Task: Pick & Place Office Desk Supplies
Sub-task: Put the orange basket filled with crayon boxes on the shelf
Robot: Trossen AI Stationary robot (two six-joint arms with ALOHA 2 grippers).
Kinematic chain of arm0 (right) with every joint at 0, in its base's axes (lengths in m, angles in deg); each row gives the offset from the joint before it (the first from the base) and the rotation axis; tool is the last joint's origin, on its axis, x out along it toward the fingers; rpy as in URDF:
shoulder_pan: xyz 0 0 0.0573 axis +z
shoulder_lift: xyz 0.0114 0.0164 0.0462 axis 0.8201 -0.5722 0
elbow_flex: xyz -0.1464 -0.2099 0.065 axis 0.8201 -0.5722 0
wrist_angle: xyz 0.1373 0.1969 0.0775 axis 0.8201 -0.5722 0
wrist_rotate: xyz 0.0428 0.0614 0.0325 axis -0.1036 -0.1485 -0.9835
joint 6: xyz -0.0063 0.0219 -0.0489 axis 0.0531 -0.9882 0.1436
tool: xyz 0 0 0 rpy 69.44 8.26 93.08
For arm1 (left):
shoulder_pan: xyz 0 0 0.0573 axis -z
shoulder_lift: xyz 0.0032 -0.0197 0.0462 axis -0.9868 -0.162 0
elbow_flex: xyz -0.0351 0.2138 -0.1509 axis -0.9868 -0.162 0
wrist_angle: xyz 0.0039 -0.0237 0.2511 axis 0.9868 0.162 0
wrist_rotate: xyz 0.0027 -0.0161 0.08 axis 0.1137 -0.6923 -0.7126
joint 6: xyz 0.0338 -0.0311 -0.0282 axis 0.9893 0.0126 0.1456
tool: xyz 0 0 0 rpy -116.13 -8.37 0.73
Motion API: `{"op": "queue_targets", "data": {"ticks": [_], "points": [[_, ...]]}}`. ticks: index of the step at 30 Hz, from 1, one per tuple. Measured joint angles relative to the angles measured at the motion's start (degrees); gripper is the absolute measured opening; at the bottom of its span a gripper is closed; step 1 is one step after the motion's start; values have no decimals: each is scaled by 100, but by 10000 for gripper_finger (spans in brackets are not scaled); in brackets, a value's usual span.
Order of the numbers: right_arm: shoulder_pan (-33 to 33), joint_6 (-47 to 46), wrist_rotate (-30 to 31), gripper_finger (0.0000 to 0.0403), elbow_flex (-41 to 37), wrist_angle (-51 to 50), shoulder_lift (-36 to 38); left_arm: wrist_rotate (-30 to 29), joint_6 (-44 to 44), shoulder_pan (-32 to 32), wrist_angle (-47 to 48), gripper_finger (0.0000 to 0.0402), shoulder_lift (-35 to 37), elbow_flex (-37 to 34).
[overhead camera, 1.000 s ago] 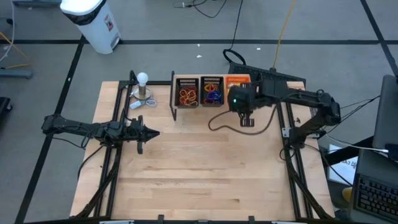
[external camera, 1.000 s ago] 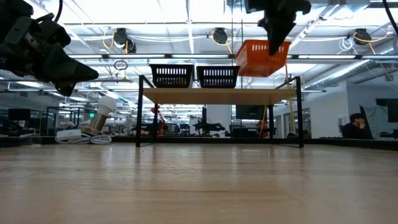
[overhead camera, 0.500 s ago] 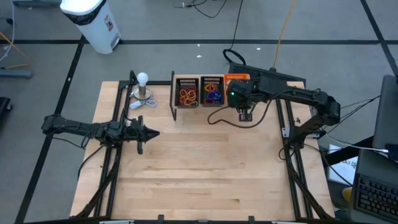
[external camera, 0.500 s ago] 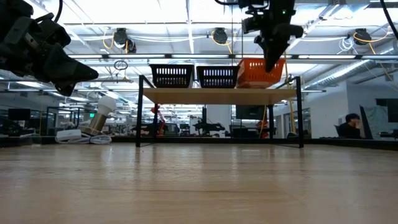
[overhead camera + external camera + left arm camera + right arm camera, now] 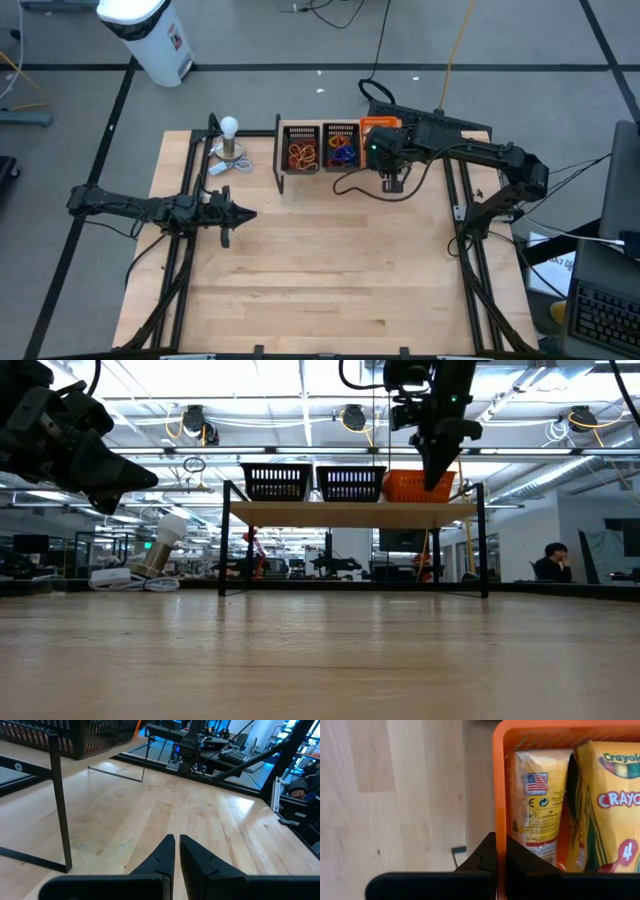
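The desk (image 5: 330, 270) is pale, smooth wood. The orange bin (image 5: 530, 735) looks like plastic; in it, yellow packets (image 5: 537, 805) have glossy printed paper.

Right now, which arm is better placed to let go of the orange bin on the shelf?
The right. Its gripper is shut on the orange bin rim, beside the black mesh bins. The left gripper hangs far off, fingers together.

Legible text, right wrist view only:
- Yellow crayon packet (image 5: 615, 805) in the orange bin (image 5: 499, 780): "CRAYO…", cut off at the picture's edge, and numeral "4".
- Second yellow packet (image 5: 537, 800), just beside it: US flag mark, "CE" mark; fine print unreadable.
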Motion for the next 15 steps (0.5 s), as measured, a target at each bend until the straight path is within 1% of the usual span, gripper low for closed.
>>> {"op": "queue_targets", "data": {"ticks": [4,15], "points": [[7,35,-266,0,0,16,0,0,6,-2,0,26,1,0],[-22,-204,-466,5,0,2,0,0,98,-1,0,26,0,-1]]}}
